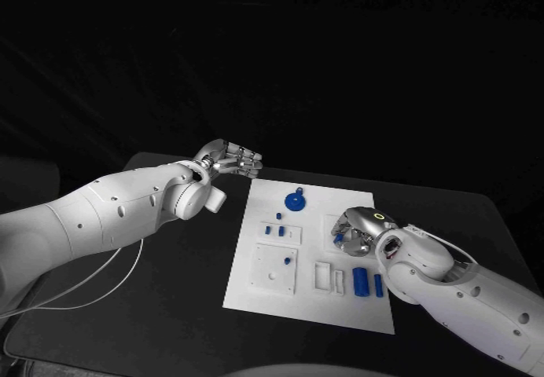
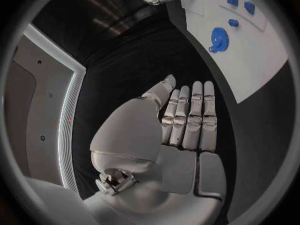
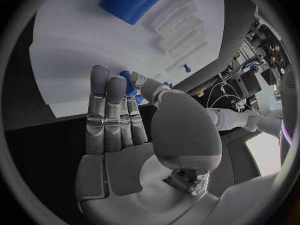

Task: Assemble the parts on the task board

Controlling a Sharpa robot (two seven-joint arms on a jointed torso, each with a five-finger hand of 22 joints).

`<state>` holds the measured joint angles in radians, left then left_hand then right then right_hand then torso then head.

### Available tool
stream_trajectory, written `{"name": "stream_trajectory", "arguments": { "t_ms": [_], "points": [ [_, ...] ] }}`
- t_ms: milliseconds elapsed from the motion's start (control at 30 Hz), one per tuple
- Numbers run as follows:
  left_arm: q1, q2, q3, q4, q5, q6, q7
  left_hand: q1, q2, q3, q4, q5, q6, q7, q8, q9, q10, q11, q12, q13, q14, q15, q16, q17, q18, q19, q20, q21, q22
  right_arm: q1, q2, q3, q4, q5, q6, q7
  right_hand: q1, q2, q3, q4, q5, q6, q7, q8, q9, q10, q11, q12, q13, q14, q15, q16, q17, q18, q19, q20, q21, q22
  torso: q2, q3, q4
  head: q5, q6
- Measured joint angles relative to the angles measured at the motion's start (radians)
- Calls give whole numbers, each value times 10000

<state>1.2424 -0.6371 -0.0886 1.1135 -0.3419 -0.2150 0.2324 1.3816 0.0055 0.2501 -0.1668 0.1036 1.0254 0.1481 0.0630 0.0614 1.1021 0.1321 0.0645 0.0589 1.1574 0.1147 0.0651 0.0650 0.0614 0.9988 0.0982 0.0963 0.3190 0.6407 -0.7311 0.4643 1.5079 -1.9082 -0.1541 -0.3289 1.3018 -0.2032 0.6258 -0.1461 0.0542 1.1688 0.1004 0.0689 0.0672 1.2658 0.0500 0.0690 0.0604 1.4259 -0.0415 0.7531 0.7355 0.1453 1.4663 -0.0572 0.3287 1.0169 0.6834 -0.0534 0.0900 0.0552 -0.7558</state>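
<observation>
Peg (image 1: 340, 236), small, blue, looks light, stiff, slick; pinched in my right robot hand (image 1: 354, 233) over the white board (image 1: 261, 294) on the counter (image 1: 170, 314); best held mid-shaft; left robot hand (image 1: 230, 159) open, empty.

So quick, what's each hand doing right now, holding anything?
Left hand: open, fingers straight, holding nothing, off the board.
Right hand: over the board, pinching a small blue part.

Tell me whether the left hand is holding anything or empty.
Empty. The left hand hangs over the black table beside the white board, its fingers straight, side by side, with nothing between them and the thumb.
</observation>
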Motion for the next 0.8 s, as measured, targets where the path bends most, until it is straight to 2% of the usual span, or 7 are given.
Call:
{"name": "stream_trajectory", "arguments": {
  "t_ms": [100,267,400,500,700,800],
  "points": [
    [0,1,0,-15,25,0,-3,0,0,0,0,0,0,0,0,0,0,0,0,0,0,0,0,0,-1,0,0,0,0,-1,6,3,30,-52,-1,-23,-46,63,186,-27,-1,254,-72,0,3,306,-86,-14,-13,-4,-70,-1,58,-134,-9,-124,117,119,-2,0,-3,4,-2],
    [0,-7,0,-33,48,0,-5,0,0,0,0,0,0,0,0,0,0,0,0,0,0,0,0,0,0,0,0,0,-1,-4,6,10,59,-142,-55,-67,-114,129,233,-74,-9,427,-104,0,4,516,-188,-53,-13,32,-105,-1,133,-123,21,-161,176,284,-3,1,-4,0,-7],
    [-1,-13,0,-46,57,0,-8,0,0,0,0,0,0,0,0,0,0,0,0,0,0,0,0,0,0,0,0,0,-1,-24,-3,10,122,-202,-183,-96,-146,199,238,-79,-12,814,-198,-4,29,715,-147,-53,4,57,-203,-3,161,-128,21,-235,238,355,-3,1,-5,-8,-13],
    [-1,-17,0,-51,64,0,-9,0,0,0,0,0,0,0,0,0,0,0,0,0,0,0,0,0,0,0,0,0,-2,-47,-11,10,175,-257,-318,-121,-177,276,432,-234,-41,1060,-249,-52,33,770,-162,-52,9,140,-285,-3,222,-155,36,-294,346,478,-5,1,-5,-7,-20],
    [-2,-30,0,-69,74,4,-13,0,0,1,-1,0,0,0,0,0,0,0,0,0,0,0,0,0,-1,0,0,0,-2,-73,-57,5,314,-384,-603,-207,-202,328,667,-272,-50,1102,-291,-91,79,769,-162,-55,9,144,-289,-7,345,-235,-30,-360,450,657,-10,-5,-5,16,-33],
    [-2,-35,0,-91,78,5,-15,0,0,0,-1,0,0,0,0,0,0,0,0,0,0,0,0,0,0,0,0,0,-2,-76,-89,59,454,-411,-761,-244,-200,330,700,-266,-79,1123,-312,-91,103,770,-162,-57,9,145,-289,-7,410,-249,-30,-360,462,719,-11,-5,-2,33,-35]
  ]
}}
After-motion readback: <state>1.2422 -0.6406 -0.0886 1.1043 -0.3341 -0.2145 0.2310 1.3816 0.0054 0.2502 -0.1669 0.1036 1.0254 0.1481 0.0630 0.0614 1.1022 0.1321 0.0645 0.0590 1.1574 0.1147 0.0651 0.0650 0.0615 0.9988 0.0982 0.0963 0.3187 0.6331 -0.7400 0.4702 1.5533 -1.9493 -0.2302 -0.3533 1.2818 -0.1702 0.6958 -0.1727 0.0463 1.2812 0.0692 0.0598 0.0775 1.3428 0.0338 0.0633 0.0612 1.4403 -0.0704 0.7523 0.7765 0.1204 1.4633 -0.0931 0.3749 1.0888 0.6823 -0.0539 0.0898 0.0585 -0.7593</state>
